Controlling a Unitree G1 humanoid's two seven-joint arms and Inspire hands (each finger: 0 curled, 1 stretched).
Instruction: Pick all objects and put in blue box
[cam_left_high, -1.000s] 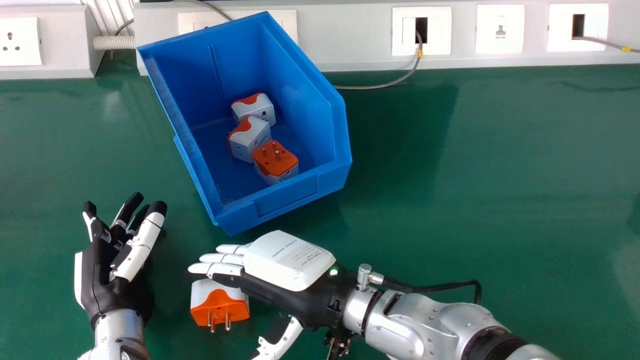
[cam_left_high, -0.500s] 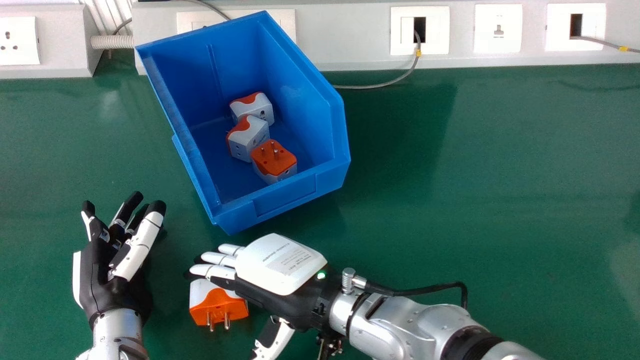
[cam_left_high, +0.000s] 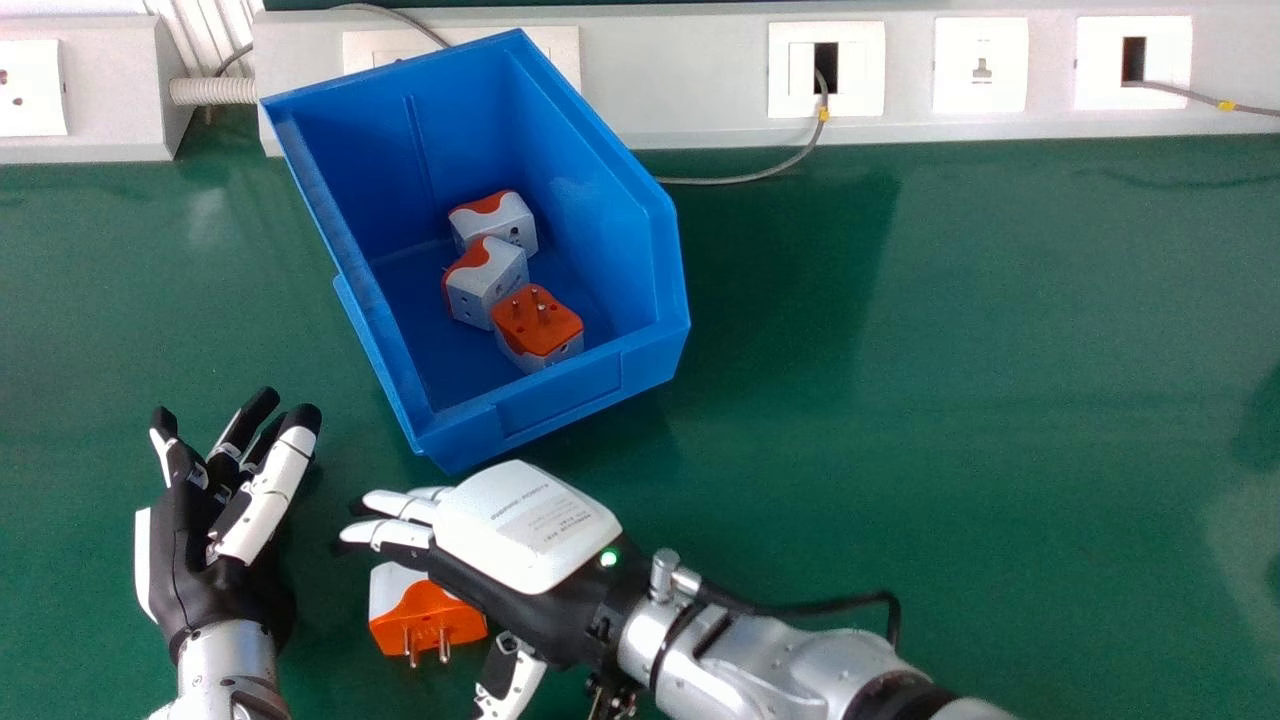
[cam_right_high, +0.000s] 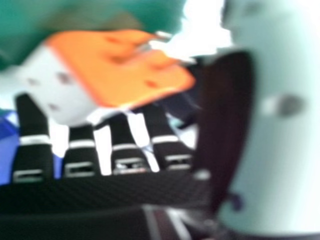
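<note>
My right hand (cam_left_high: 530, 525) hovers palm-down over the table, its fingers straight and pointing left, just behind an orange and white plug adapter (cam_left_high: 428, 612) whose pins face the near edge. In the right hand view the adapter (cam_right_high: 120, 67) lies between the straight fingers and thumb of my right hand (cam_right_high: 130, 135), not gripped. My left hand (cam_left_high: 215, 540) rests to the left, palm facing right, fingers relaxed. The blue box (cam_left_high: 560, 402) stands behind, holding three adapters: one at the back (cam_left_high: 497, 222), a middle one (cam_left_high: 487, 280) and an orange-topped one (cam_left_high: 538, 325) in front.
The green table (cam_left_high: 960, 400) stretches away to the right. A pale trunking with sockets (cam_left_high: 980, 65) runs along the back, and a grey cable (cam_left_high: 740, 180) droops from it behind the box.
My right hand has moved left, over the adapter's far side, and its forearm has followed. The whole head view has shifted slightly. The left hand looks unchanged.
</note>
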